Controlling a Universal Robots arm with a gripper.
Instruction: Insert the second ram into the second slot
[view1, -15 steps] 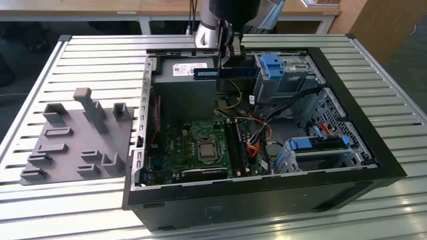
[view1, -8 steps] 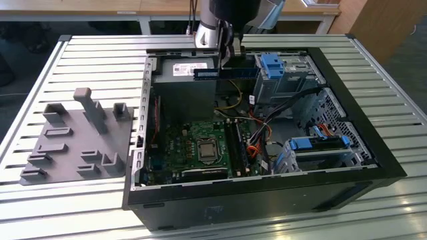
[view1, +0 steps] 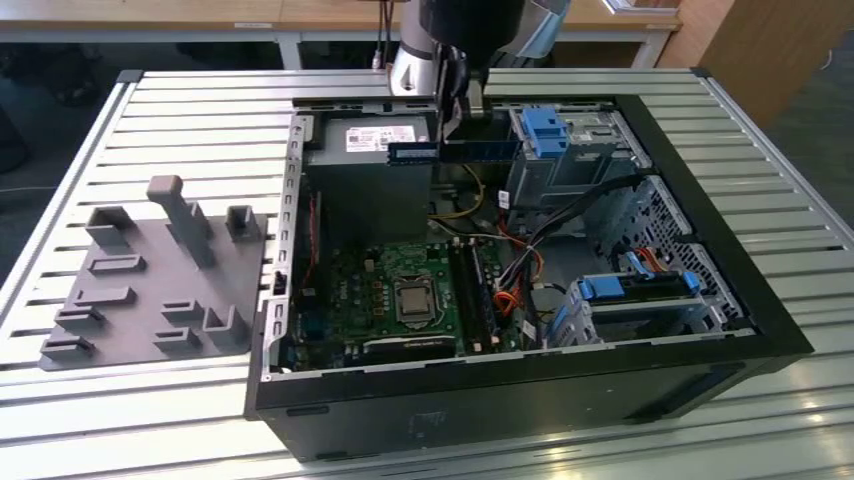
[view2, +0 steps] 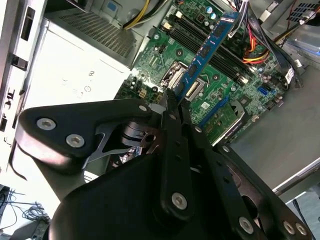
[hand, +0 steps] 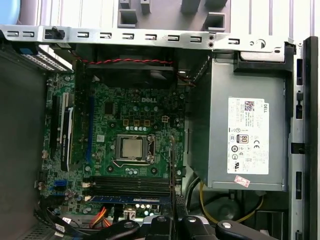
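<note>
The second ram (view1: 494, 150) is up in the air right now, not seated in any slot. My claw (view1: 461, 128) has it pinched around the middle of its length, fingers pressed together on the board, so the stick hangs level in the upper middle of the exterior view. It hovers over the far end of the open computer case (view1: 534, 385), about where the grey power supply (view1: 367, 140) meets the drive cage with the blue latch (view1: 547, 128).

The green board (view1: 387, 290) with the long memory slots (view1: 470, 290) lies lower in that frame, well apart from the stick. On the exterior view's left, a grey holder block (view1: 147, 290) sits on the slatted metal table (view1: 200, 110), just beside the case.

In the second wrist view the blue stick (view2: 207, 47) pokes out past my claw (view2: 174, 102), chips facing the camera. It crosses in front of the dark slots (view2: 227, 60) without touching them, as far as I can tell.

The first wrist view looks straight down into the case: silver chip (hand: 132, 148) mid-board, slots (hand: 132, 182) next to it. One blue strip (hand: 125, 198) runs along the slot row on the side nearest the orange cables (hand: 100, 215). Can't tell for sure if that's a stick already seated.
</note>
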